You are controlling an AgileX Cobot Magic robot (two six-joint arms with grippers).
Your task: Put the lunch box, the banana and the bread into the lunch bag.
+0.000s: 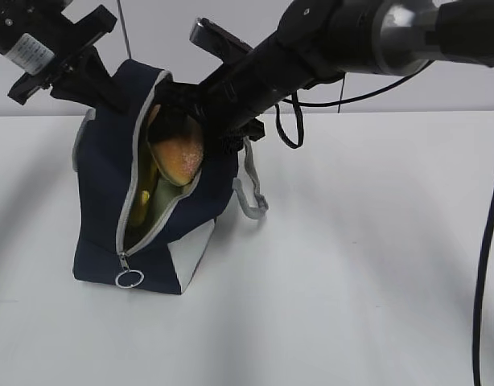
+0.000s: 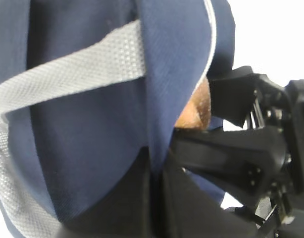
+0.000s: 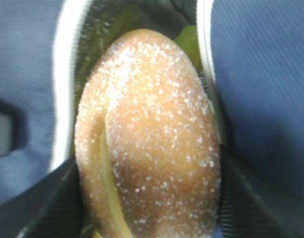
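At the lunch bag [image 1: 110, 201] mouth — bread [image 3: 147, 139] at my open right gripper [image 1: 200, 129]; left gripper [image 1: 98, 84] pinching the bag's edge — banana [image 1: 146, 197] inside.

Right arm angles down-left from upper right, its hand [image 1: 200, 121] open at bread [image 3: 147, 134]. Left arm enters upper left, left hand [image 1: 110, 88] pinching lunch bag [image 1: 102, 185] edge.

White table [image 1: 376, 265] fills lower part of ext. view. Pale grey wall [image 1: 440, 84] runs behind table's far edge. Thin pole [image 1: 124, 28] stands upright above table, at wall.
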